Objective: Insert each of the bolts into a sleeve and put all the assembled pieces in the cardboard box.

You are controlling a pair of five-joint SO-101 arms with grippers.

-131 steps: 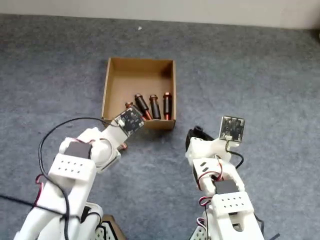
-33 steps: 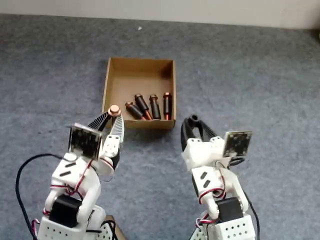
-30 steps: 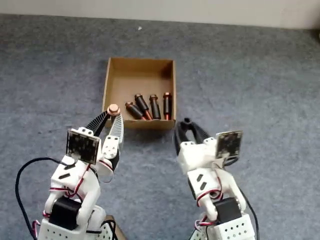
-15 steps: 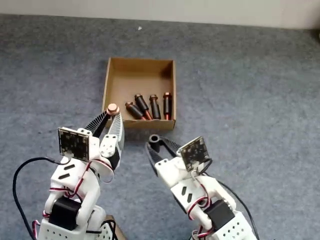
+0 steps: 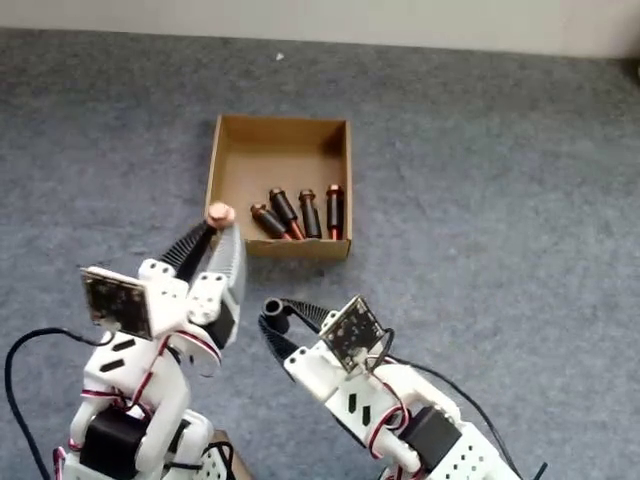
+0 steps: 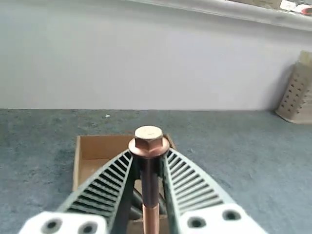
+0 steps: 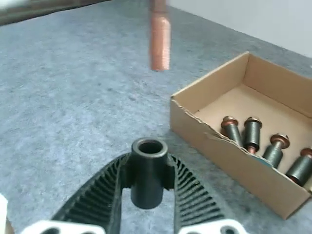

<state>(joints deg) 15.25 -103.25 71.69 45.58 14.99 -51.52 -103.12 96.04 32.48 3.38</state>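
Right end effector point(image 7: 147, 169) around hollow sleeve point(image 7: 148, 187)

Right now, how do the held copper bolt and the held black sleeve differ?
The copper hex-head metal bolt is long and slim; the black cylindrical sleeve is short and thick. The bolt ends in a flanged head, the sleeve in an open bore. Both stand upright, apart, clamped: bolt in left hand, sleeve in right hand.
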